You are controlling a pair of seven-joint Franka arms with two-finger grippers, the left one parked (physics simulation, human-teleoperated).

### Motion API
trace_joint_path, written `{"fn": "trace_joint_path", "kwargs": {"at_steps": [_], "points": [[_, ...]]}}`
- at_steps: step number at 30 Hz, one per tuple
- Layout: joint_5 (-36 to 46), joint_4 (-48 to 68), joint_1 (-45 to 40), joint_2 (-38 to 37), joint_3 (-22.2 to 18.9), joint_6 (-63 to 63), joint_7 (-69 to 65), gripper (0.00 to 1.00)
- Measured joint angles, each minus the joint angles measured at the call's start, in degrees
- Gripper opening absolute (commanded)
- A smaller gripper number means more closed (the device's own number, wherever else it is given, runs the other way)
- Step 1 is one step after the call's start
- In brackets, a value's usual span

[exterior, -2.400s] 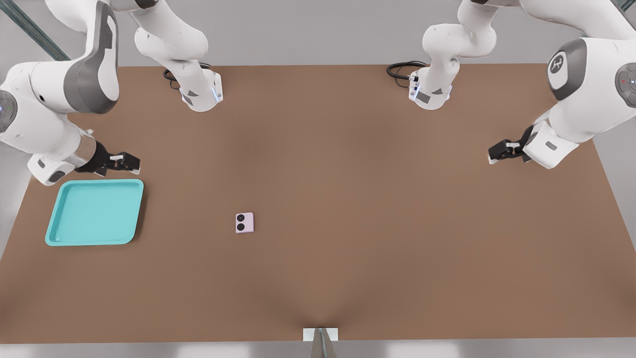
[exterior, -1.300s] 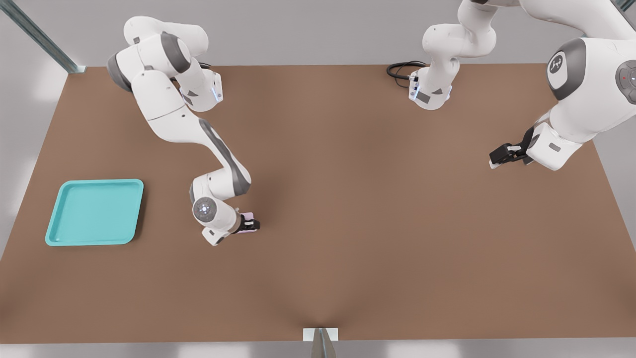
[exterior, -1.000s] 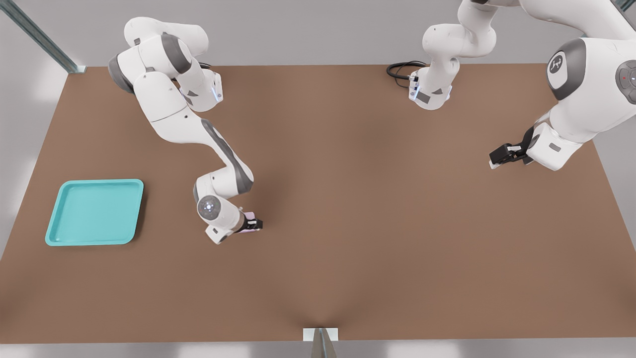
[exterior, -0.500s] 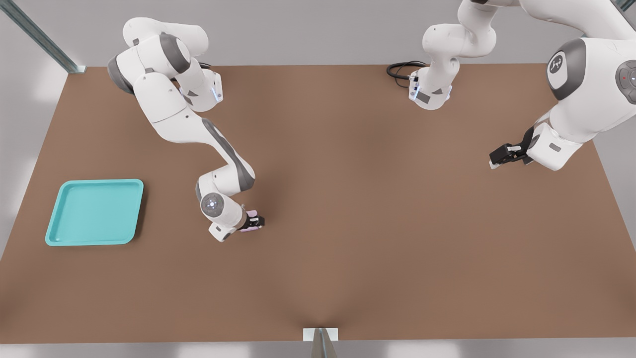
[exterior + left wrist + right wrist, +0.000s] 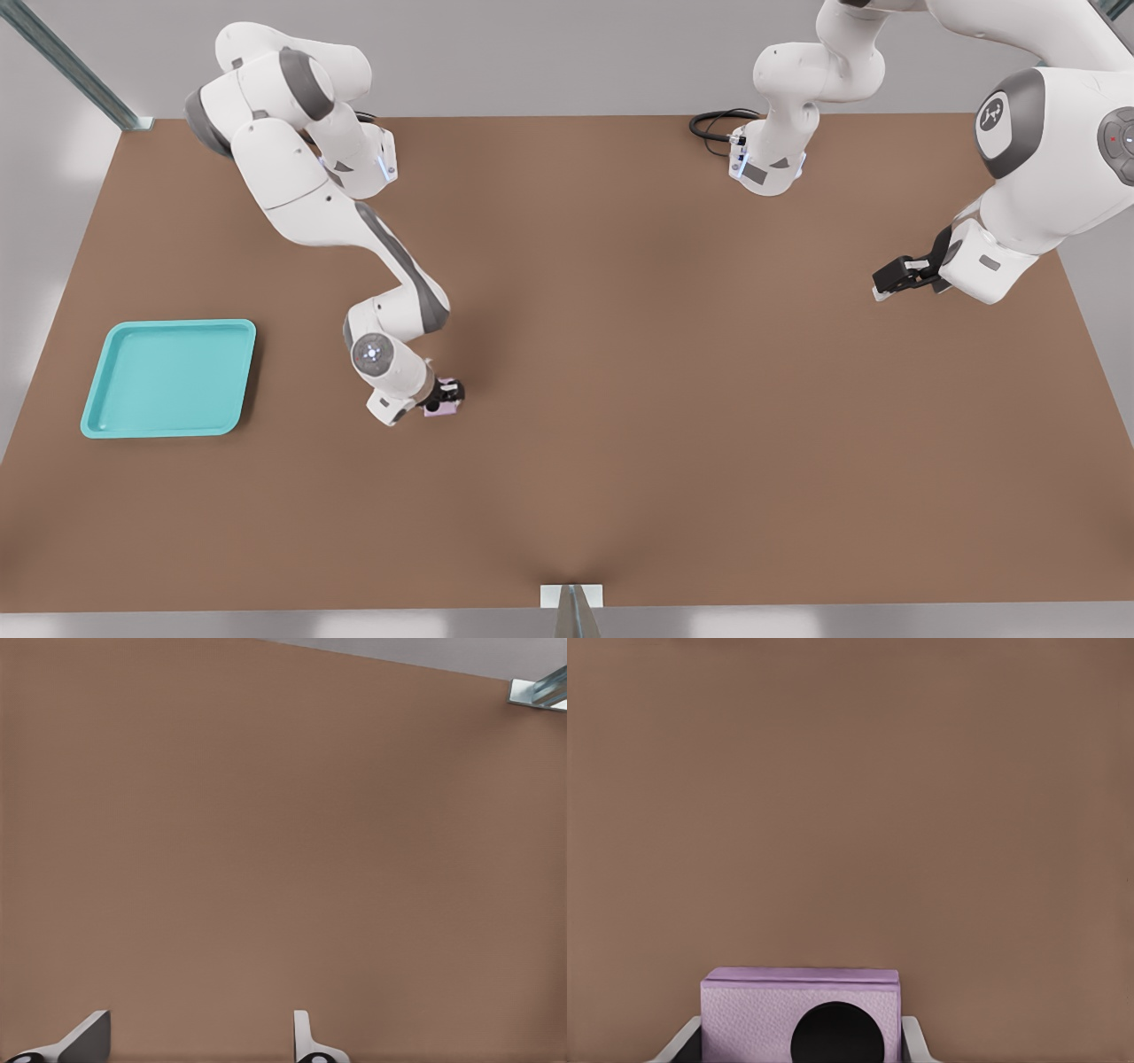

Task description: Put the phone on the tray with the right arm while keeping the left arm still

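The pale pink phone (image 5: 441,407) sits between the fingers of my gripper (image 5: 446,396) near the middle of the table, toward the front view's left. In the right wrist view the phone (image 5: 801,1014) shows one black lens, and a grey finger presses on each of its sides. The gripper is shut on the phone, which looks raised off the brown table (image 5: 620,354). The turquoise tray (image 5: 168,378) lies far off at the front view's left, with nothing in it. The right arm (image 5: 310,186) reaches down from the back left.
The parked left arm (image 5: 1019,177) hangs over the table at the front view's right. Two arm bases (image 5: 359,164) (image 5: 766,159) and a black cable (image 5: 713,124) stand along the back edge. Bare table lies between phone and tray.
The right arm swung from beside the tray over to the phone and closed on it. Over the last half second the wrist turned and the phone rose slightly off the table.
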Motion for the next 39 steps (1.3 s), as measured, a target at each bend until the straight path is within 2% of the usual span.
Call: {"fn": "trace_joint_path", "kwargs": {"at_steps": [5,12,19,28,29,30,34,35,37,38,39], "points": [[0.0,-0.2,-7.3,-5.2,0.0,-2.3,-1.4,0.74],[0.0,-5.7,-27.4,-13.9,2.9,-8.1,-9.6,0.74],[0.0,-6.7,-44.8,-12.3,3.1,-11.3,-23.3,0.74],[-0.7,-6.4,-47.8,-6.2,3.1,-12.2,-38.8,0.76],[-1.0,-6.2,-47.8,-5.7,3.1,-12.2,-40.1,0.83],[-1.3,-6.2,-47.7,-5.4,3.1,-12.1,-41.2,0.97],[-2.0,-5.5,-47.5,-6.1,3.2,-12.4,-45.1,0.98],[-2.1,-4.0,-47.6,-7.5,4.0,-13.1,-45.9,0.98],[-2.4,4.7,-47.2,-11.9,8.5,-17.7,-46.7,0.95],[-3.8,10.5,-47.1,-13.3,12.7,-21.1,-46.4,0.93],[-5.7,15.9,-46.9,-14.0,18.2,-24.8,-45.7,0.98]]}}
